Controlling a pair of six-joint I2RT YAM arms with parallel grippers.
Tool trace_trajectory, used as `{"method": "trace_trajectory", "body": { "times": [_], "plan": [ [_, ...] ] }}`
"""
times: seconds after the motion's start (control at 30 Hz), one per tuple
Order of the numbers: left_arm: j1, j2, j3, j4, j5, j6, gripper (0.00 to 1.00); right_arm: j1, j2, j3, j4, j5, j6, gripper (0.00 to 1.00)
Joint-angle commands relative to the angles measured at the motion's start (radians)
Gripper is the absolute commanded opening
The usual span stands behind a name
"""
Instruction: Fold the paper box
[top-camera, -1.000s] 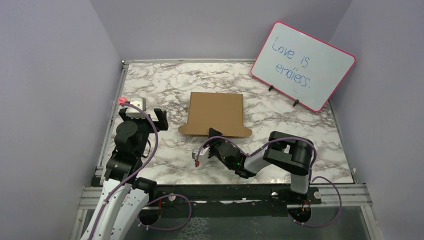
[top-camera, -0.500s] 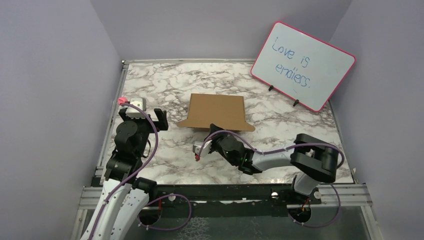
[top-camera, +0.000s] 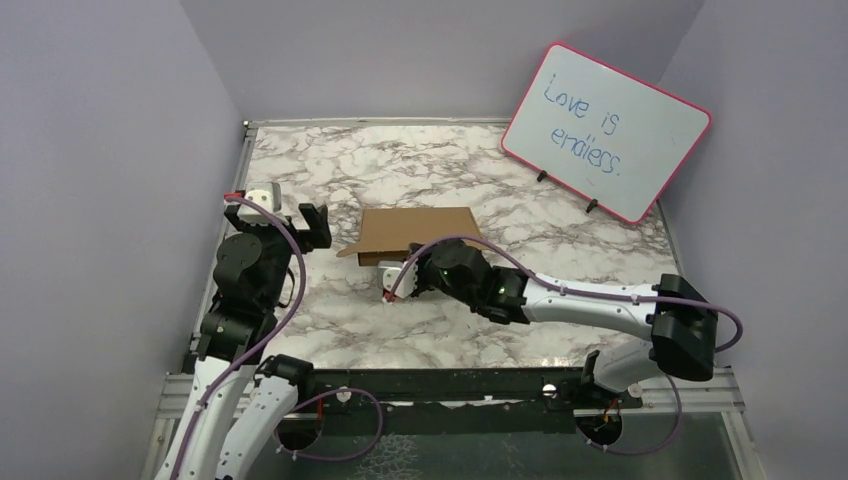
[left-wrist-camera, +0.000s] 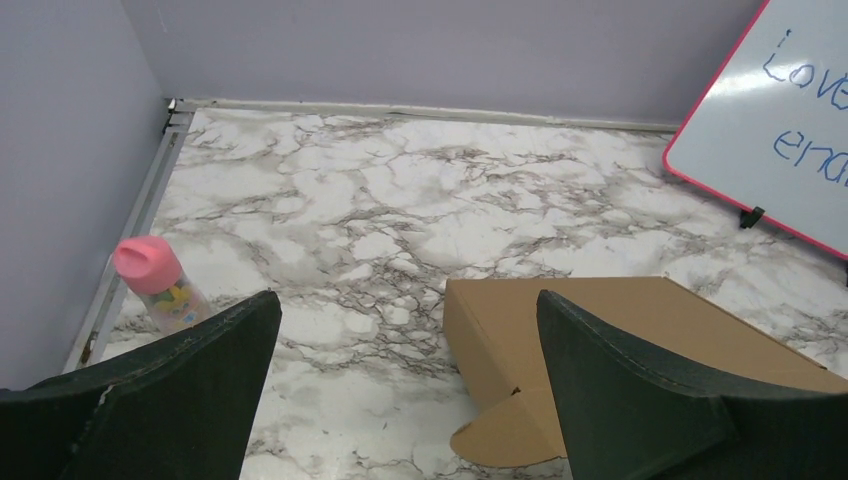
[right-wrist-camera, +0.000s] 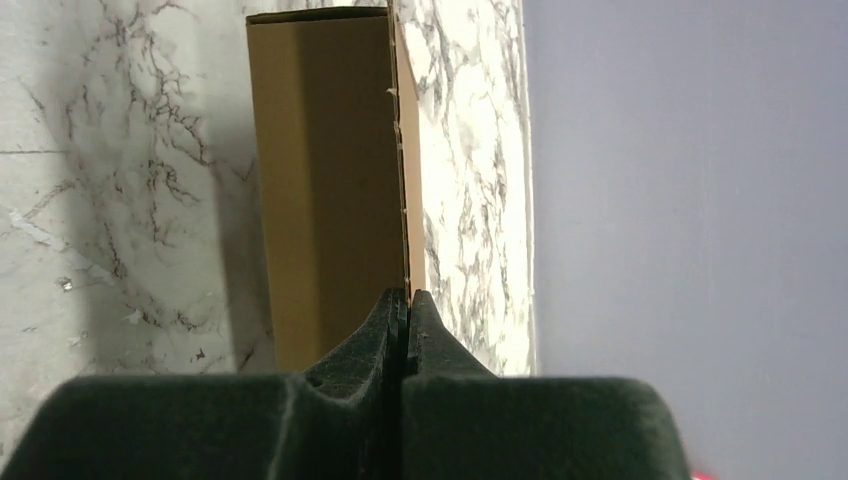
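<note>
The paper box (top-camera: 420, 225) is plain brown cardboard, lying mid-table with a rounded flap at its near left corner. My right gripper (top-camera: 413, 256) reaches in from the right and is shut on the box's near edge. In the right wrist view the thin cardboard edge runs straight into the closed jaws (right-wrist-camera: 405, 296), with the box panel (right-wrist-camera: 325, 170) stretching away. My left gripper (top-camera: 303, 226) hovers left of the box, open and holding nothing. Its wrist view shows the box (left-wrist-camera: 610, 325) and its flap just ahead of the right finger (left-wrist-camera: 620, 390), with the gripper (left-wrist-camera: 408, 300) over bare marble.
A pink-framed whiteboard (top-camera: 605, 130) leans at the back right, also in the left wrist view (left-wrist-camera: 790, 130). A small pink-capped bottle (left-wrist-camera: 150, 285) stands near the left rail. Grey walls close the table on three sides.
My right gripper has shut on the box's near edge and has risen. The box has shifted left and looks shorter from above. My left gripper has moved a little.
</note>
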Motion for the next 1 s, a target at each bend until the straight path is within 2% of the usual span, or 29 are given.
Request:
{"method": "trace_trajectory", "body": {
  "times": [0.0,0.2,0.3,0.47,0.6,0.83,0.87,0.97],
  "plan": [
    [-0.002,0.029,0.084,-0.036,0.014,-0.010,0.99,-0.032,-0.050,0.118,-0.250,-0.121,0.061,0.01],
    [-0.002,0.097,0.151,-0.048,0.020,-0.021,0.99,-0.112,-0.038,0.285,-0.460,-0.276,0.097,0.01],
    [-0.003,0.149,0.190,-0.056,0.046,-0.021,0.99,-0.181,-0.006,0.379,-0.563,-0.409,0.117,0.01],
    [-0.003,0.233,0.228,-0.053,0.075,0.000,0.99,-0.311,0.072,0.486,-0.647,-0.585,0.116,0.01],
    [-0.003,0.263,0.203,-0.040,0.071,0.021,0.99,-0.380,0.164,0.580,-0.707,-0.700,0.105,0.01],
    [0.002,0.307,0.145,-0.019,0.057,0.050,0.99,-0.417,0.332,0.776,-0.847,-0.733,0.105,0.02],
    [0.004,0.307,0.127,0.000,0.064,0.055,0.99,-0.419,0.341,0.784,-0.850,-0.730,0.106,0.03],
    [0.012,0.310,0.089,0.032,0.105,0.061,0.99,-0.421,0.351,0.794,-0.844,-0.717,0.111,0.17]
  ]
}}
